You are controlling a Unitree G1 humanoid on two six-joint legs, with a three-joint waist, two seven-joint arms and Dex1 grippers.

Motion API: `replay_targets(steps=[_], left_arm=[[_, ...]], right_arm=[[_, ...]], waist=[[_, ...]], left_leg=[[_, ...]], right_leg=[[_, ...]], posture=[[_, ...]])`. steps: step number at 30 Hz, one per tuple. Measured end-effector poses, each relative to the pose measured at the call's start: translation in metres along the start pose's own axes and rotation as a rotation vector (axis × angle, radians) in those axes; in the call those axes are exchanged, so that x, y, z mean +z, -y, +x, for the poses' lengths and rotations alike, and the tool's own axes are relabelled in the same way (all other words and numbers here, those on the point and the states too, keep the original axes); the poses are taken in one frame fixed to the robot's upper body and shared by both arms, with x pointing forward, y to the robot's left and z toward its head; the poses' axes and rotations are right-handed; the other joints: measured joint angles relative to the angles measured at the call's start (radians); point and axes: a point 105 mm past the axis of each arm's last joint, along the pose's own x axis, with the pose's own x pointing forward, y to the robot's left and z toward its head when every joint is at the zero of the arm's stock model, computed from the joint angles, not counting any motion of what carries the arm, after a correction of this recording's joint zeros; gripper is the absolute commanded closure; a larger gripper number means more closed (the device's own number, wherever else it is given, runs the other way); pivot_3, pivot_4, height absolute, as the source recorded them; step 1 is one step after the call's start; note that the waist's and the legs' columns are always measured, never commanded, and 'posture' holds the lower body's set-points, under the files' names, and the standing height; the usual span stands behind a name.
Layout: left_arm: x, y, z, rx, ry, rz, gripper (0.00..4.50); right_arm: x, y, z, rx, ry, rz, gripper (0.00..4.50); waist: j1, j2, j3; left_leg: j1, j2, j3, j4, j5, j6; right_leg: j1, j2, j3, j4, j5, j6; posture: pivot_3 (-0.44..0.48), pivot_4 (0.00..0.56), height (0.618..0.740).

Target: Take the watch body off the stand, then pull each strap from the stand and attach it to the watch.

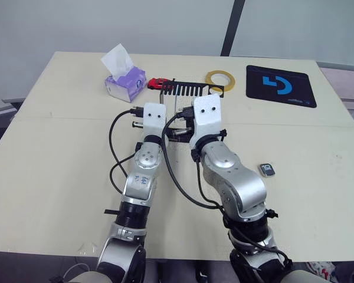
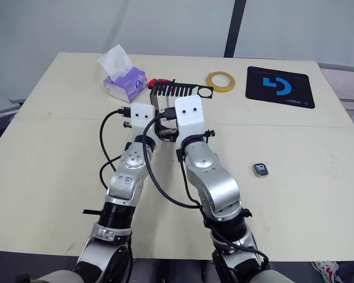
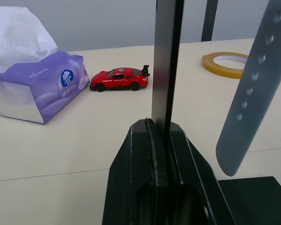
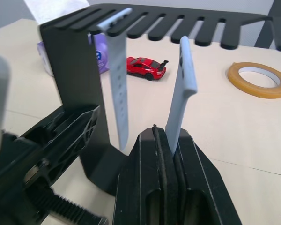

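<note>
Right fingers (image 4: 171,140) pinch the lower end of one strap (image 4: 182,89) hanging from the stand (image 4: 79,79); left fingers (image 3: 160,136) clamp its upright. Watch body (image 1: 267,170) lies on the table (image 1: 47,153), well apart.

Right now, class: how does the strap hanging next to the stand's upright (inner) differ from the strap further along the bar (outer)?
The inner strap hangs free; the outer strap has its lower end in the jaws of the right gripper. The inner strap hangs nearly straight down; the outer strap leans. Shared: both are pale blue-grey and both hang from the toothed bar of the stand.
</note>
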Motion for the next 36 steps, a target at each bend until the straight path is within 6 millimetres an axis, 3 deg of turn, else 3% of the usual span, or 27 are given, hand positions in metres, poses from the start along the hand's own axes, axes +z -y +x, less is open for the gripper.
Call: replay_targets(steps=[5, 6, 7, 10, 14, 23, 30, 36], left_arm=[[0.000, 0.001, 0.000, -0.014, -0.002, 0.003, 4.50], [0.000, 0.001, 0.000, -0.020, -0.003, -0.001, 3.73], [-0.005, 0.003, 0.000, -0.038, -0.022, -0.009, 3.45], [-0.021, 0.006, -0.005, -0.080, -0.083, -0.026, 1.99], [-0.021, 0.001, -0.011, -0.143, -0.103, -0.017, 0.09], [-0.017, -0.053, -0.050, -0.311, -0.169, -0.087, 0.03], [0.006, -0.054, -0.094, -0.768, -0.217, -0.263, 0.03], [0.051, -0.045, -0.117, -1.118, -0.173, -0.360, 0.03]], right_arm=[[0.002, 0.007, -0.010, 0.000, 0.005, -0.018, 4.45], [0.002, 0.008, -0.011, 0.000, 0.003, -0.019, 4.50], [0.001, 0.009, -0.013, 0.003, 0.001, -0.022, 4.50], [0.002, 0.012, -0.016, 0.013, 0.004, -0.029, 4.50], [0.001, 0.017, -0.017, 0.041, 0.000, -0.047, 4.50], [0.002, 0.029, -0.030, 0.243, -0.004, -0.037, 4.50], [0.005, 0.024, -0.054, 0.548, -0.008, 0.013, 4.50], [0.008, 0.015, -0.078, 0.817, -0.020, 0.040, 4.50]], waist=[[0.001, 0.000, 0.000], [0.001, 0.000, 0.000], [0.000, 0.000, 0.000], [-0.001, 0.000, 0.000], [-0.005, 0.000, 0.000], [-0.023, 0.001, 0.001], [-0.026, 0.002, 0.002], [-0.023, 0.002, 0.003]], left_leg=[[0.000, 0.000, -0.001, 0.000, 0.000, 0.000], [0.000, 0.000, -0.001, 0.000, 0.000, 0.000], [0.000, -0.001, -0.001, 0.000, 0.000, 0.000], [-0.003, -0.001, -0.001, 0.000, 0.000, 0.000], [-0.005, -0.001, 0.001, -0.001, 0.000, 0.000], [-0.005, -0.001, 0.001, -0.001, 0.000, 0.000], [-0.004, 0.000, 0.000, -0.001, 0.000, 0.000], [-0.002, -0.002, 0.000, 0.000, 0.000, 0.000]], right_leg=[[0.000, 0.000, -0.001, 0.000, 0.000, 0.000], [0.000, 0.000, -0.001, 0.000, 0.000, 0.000], [0.000, 0.000, -0.001, 0.000, 0.000, 0.000], [-0.003, 0.001, 0.000, 0.000, 0.000, 0.000], [-0.007, 0.003, 0.001, 0.002, 0.000, 0.000], [-0.007, 0.000, 0.001, 0.003, 0.000, 0.000], [-0.007, 0.000, 0.001, 0.002, 0.000, -0.001], [-0.005, 0.000, 0.002, 0.003, 0.000, -0.001]], posture=[[0.000, 0.150, 0.738], [0.000, 0.150, 0.738], [0.000, 0.150, 0.738], [0.000, 0.150, 0.738], [0.000, 0.150, 0.738], [0.000, 0.150, 0.738], [0.000, 0.150, 0.738], [0.000, 0.150, 0.738]])
